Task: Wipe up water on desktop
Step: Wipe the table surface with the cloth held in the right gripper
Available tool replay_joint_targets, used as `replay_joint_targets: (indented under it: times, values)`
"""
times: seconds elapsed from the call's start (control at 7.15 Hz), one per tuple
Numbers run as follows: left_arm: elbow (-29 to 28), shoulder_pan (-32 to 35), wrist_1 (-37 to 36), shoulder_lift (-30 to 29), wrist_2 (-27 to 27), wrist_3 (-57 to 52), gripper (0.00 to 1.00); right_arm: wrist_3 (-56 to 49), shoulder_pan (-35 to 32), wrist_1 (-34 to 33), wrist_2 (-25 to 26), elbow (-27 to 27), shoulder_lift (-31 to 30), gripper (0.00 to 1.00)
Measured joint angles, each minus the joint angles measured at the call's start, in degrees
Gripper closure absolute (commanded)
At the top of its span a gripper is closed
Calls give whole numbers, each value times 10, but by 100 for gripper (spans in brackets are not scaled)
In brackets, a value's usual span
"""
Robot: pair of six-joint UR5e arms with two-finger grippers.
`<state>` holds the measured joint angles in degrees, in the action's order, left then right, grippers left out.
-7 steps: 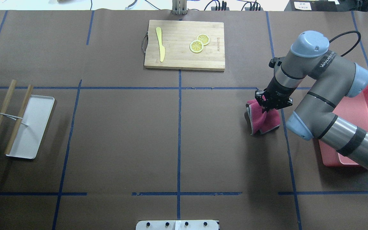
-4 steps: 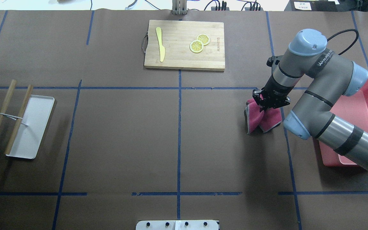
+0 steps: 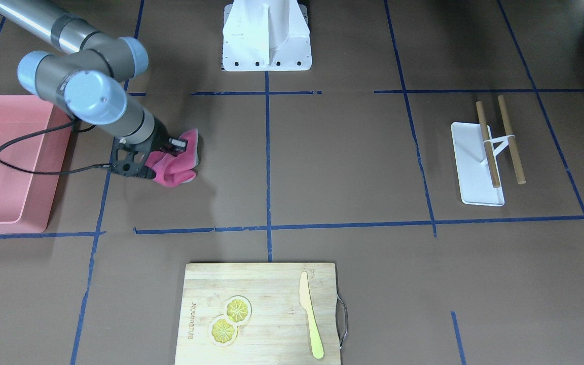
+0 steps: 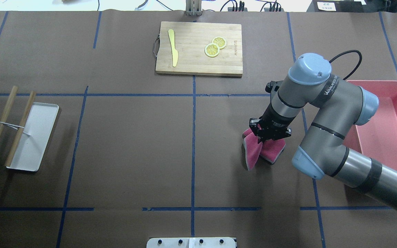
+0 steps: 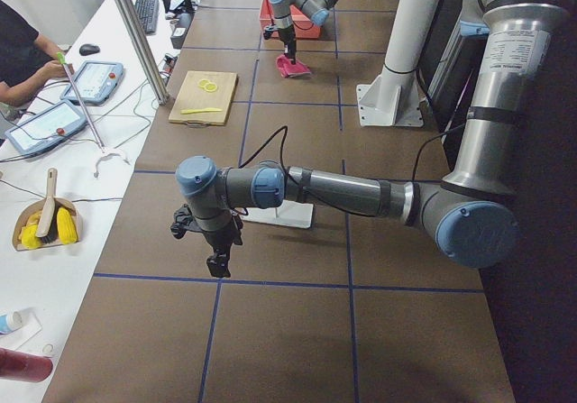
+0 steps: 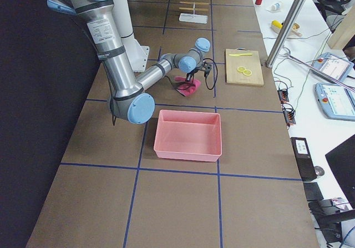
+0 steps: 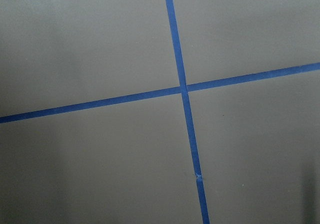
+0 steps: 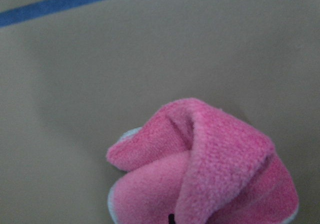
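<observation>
The desktop (image 4: 133, 144) is matte brown with blue tape lines; I see no water on it. My right gripper (image 4: 270, 137) is shut on a folded pink cloth (image 4: 253, 155) and holds it down at the desktop, right of the centre line. The cloth also shows in the front view (image 3: 178, 165) and fills the lower part of the right wrist view (image 8: 210, 174). My left gripper (image 5: 219, 259) shows only in the exterior left view, above bare desktop; I cannot tell whether it is open or shut. The left wrist view shows only a tape crossing (image 7: 184, 88).
A pink bin (image 4: 388, 131) stands right of the cloth. A wooden cutting board (image 4: 198, 63) with a yellow knife (image 4: 173, 48) and lemon slices (image 4: 215, 46) lies at the far centre. A white tray (image 4: 34, 137) with two wooden sticks (image 4: 0, 124) lies at the left.
My right gripper has moved with the pink cloth toward the robot and a little leftward in the overhead view, dragging it along the desktop. The bin shows more fully now.
</observation>
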<state>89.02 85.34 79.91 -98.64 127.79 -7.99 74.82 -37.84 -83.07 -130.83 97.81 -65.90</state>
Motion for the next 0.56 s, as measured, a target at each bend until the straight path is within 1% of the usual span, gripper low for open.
replay_joint_targets:
  times: [0.28,0.42,0.56]
  values:
    - [-3,0,1,-3,0,0,0,41,31,-1,1,32,-2,97]
    - [-4,0,1,-4,0,-1,0,48,29,-1,2,45,-2,97]
    - [-6,0,1,-4,0,-1,0,50,11,-1,4,57,-1,97]
